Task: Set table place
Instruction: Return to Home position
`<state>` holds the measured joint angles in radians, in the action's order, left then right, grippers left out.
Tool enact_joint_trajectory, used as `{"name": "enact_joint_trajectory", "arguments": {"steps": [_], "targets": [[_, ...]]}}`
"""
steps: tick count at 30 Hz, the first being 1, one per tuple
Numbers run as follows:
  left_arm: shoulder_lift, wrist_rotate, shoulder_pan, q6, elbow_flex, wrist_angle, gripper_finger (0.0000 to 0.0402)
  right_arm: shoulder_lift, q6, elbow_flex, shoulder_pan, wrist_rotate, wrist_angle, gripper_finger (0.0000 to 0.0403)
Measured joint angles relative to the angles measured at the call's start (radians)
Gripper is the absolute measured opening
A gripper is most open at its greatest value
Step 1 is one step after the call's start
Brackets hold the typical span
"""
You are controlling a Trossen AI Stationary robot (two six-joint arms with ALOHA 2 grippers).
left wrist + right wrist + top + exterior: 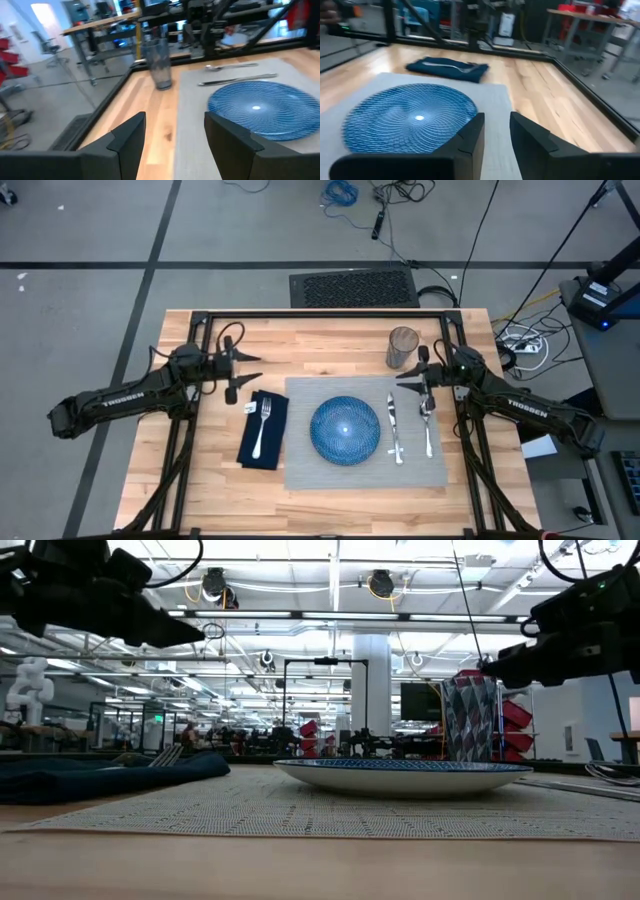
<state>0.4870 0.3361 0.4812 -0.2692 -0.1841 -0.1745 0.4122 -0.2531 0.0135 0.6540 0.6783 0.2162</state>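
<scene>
Grey placemat (300, 470) flat on the table (330, 345), roughly mid-table and a touch closer to the right edge. A little left of centre on it, a round blue plate (345, 428). Along the mat's right edge, a knife (394, 425) and a spoon (428, 420) side by side, knife nearer the plate. Just off the mat's left edge, a navy napkin (247, 450) with a fork (262, 425) on top. Cup (402, 346) upright on bare wood past the mat's far right corner, near the table's far edge.

Left gripper (252, 372) up in the air above bare wood by the napkin's far end, fingers (130, 140) clearly apart, nothing held. Right gripper (408, 380) hanging over the mat's far right corner, right beside the cup, fingers (472, 135) only a narrow crack apart, nothing between them.
</scene>
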Motion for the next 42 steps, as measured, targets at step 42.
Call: {"name": "enact_joint_trajectory", "arguments": {"steps": [42], "targets": [[-0.417,-0.651,-0.188,0.025,0.001,0.327,0.0189,0.0,-0.179,0.0,0.001,-0.077,0.054,0.0077]]}}
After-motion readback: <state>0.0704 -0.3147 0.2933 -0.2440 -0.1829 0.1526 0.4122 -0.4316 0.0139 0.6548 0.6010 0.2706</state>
